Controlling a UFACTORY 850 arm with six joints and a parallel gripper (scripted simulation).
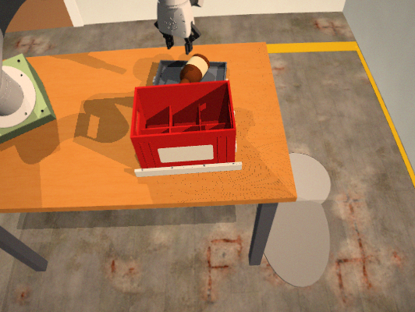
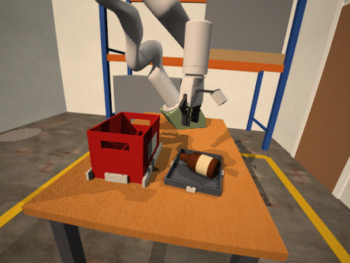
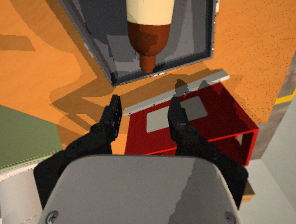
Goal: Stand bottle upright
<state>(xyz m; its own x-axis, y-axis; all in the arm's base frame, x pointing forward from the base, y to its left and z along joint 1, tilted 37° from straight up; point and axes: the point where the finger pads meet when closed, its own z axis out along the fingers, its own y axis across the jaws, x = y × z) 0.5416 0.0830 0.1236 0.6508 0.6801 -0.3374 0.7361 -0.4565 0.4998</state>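
Note:
A brown bottle [image 2: 201,164] with a cream label lies on its side in the shallow grey tray [image 2: 196,175], neck pointing toward the red crate. It also shows in the top view [image 1: 195,68] and in the wrist view [image 3: 149,30]. My gripper [image 2: 188,119] hangs in the air well above the table, over the tray's edge near the bottle's neck. Its fingers are open and hold nothing. In the top view the gripper [image 1: 178,44] shows just behind the tray.
A red crate [image 2: 125,149] with inner dividers stands beside the tray between pale stops [image 1: 188,168]. The arm's green base [image 1: 17,97] sits at the table's far end. A blue and orange rack [image 2: 230,62] stands behind the table.

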